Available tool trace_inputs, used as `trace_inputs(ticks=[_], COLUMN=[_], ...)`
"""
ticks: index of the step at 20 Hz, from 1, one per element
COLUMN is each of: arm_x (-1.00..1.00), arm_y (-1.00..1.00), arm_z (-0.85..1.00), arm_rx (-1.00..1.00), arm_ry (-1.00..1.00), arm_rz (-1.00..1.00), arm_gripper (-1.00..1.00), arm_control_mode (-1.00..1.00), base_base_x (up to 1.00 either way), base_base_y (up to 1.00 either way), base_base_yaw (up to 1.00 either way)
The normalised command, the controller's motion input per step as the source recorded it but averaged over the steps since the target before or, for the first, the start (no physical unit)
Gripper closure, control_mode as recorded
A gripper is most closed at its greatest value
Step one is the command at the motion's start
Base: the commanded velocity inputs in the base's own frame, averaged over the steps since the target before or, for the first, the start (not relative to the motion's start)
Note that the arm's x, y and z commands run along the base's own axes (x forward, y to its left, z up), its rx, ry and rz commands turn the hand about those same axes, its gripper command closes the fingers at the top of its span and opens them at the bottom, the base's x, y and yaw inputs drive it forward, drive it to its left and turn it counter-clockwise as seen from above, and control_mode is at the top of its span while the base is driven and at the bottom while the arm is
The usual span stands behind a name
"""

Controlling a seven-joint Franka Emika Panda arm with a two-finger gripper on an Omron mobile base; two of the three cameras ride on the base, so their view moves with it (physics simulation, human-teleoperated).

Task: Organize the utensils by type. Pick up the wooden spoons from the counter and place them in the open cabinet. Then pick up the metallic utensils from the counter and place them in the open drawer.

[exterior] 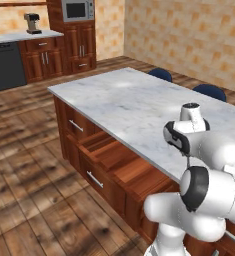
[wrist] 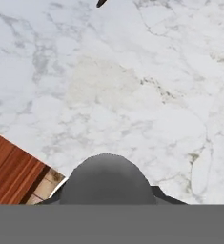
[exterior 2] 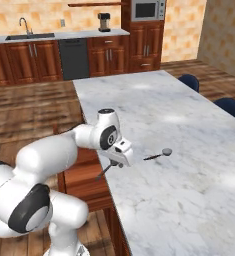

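Observation:
My gripper (exterior 2: pixel 120 159) hangs over the near edge of the marble counter (exterior 2: pixel 189 200), shut on a metallic utensil. Its thin dark handle (exterior 2: pixel 104 172) sticks out down and to the left, past the counter edge. In the hand view its round grey head (wrist: pixel 106 181) sits at the bottom, hiding my fingertips. A second metallic utensil (exterior 2: pixel 159 154) lies flat on the counter just right of the gripper, grey head to the right. The open drawer (exterior: pixel 100 148) juts from the island front below the counter edge. The wooden spoons and the cabinet are out of view.
Two blue stools (exterior 2: pixel 189 80) (exterior 2: pixel 231 106) stand along the counter's far side. A back wall run holds a dishwasher (exterior 2: pixel 74 57), a microwave (exterior 2: pixel 146 10) and a coffee machine (exterior 2: pixel 104 21). Wooden floor (exterior: pixel 24 165) lies open left of the island.

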Motion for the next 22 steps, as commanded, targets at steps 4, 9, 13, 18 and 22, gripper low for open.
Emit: trace_inputs(ticks=[4, 9, 13, 18, 22], arm_x=[0.15, 0.24, 0.21, 0.03, 0.00], arm_y=[0.80, 0.66, 0.57, 0.54, 0.50], arm_z=[0.27, 0.09, -0.01, -0.08, -0.17], arm_rx=[0.00, 0.01, 0.11, 0.12, 0.12], arm_ry=[0.21, 0.15, 0.04, 0.00, -0.06], arm_rz=[0.37, 0.50, 0.56, 0.54, 0.21], arm_gripper=[1.00, 1.00, 1.00, 1.00, 1.00], arm_control_mode=[-1.00, -1.00, -1.00, -1.00, -1.00], base_base_x=[0.00, 0.00, 0.00, 0.00, 0.00], base_base_y=[0.00, 0.00, 0.00, 0.00, 0.00], base_base_yaw=[0.00, 0.00, 0.00, 0.00, 0.00])
